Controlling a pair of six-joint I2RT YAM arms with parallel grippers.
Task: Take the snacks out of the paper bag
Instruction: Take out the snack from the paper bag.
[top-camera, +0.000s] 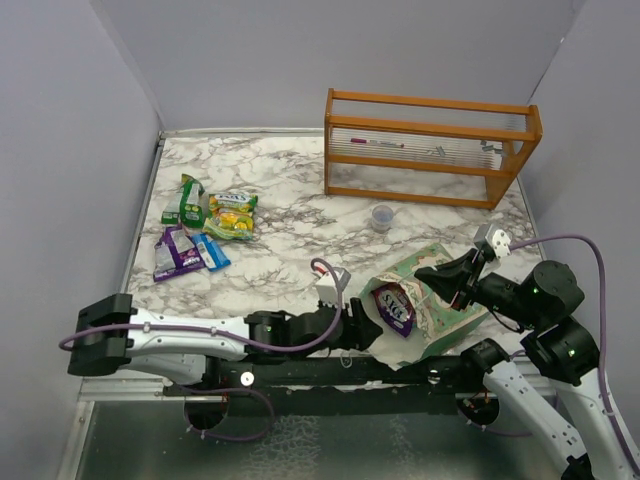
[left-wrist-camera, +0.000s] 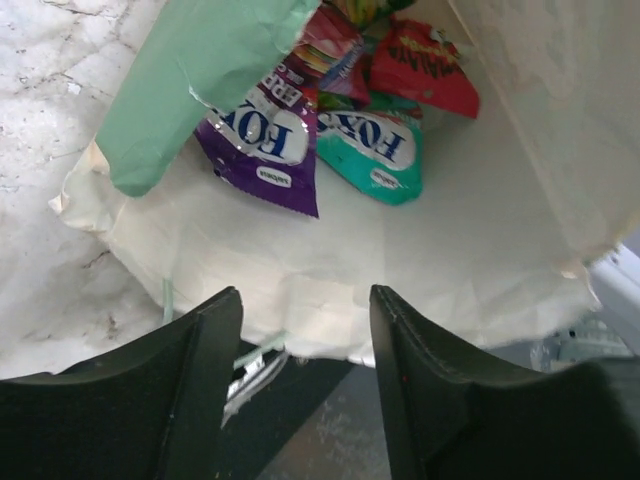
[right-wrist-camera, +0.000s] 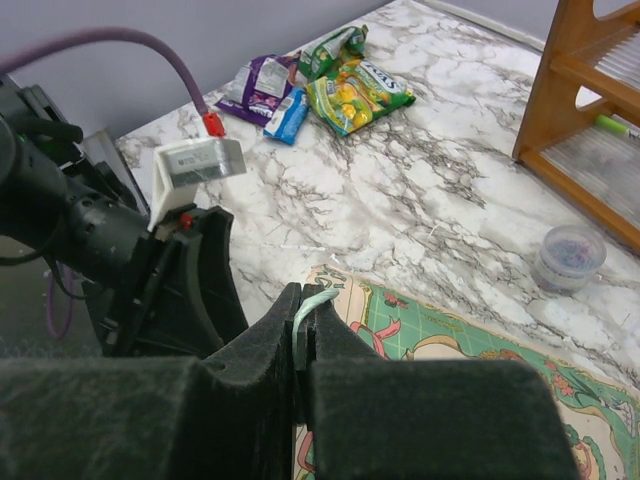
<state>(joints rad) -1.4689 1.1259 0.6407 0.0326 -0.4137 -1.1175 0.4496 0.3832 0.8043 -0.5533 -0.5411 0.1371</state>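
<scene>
Right fingers (right-wrist-camera: 268, 345) pinch the handle of the paper bag (top-camera: 440, 300) lying on the worktop (top-camera: 290, 220) as the half-spread, empty left fingers (left-wrist-camera: 190, 400) at its mouth must next reach the purple packet (left-wrist-camera: 265, 150) inside.

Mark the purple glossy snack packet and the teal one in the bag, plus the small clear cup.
Purple glossy snack packet (left-wrist-camera: 268, 150): left wrist view, white label.
Teal glossy snack packet (left-wrist-camera: 375, 150): left wrist view, packet middle.
Small clear cup (top-camera: 382, 216): top external view, cup body.
</scene>
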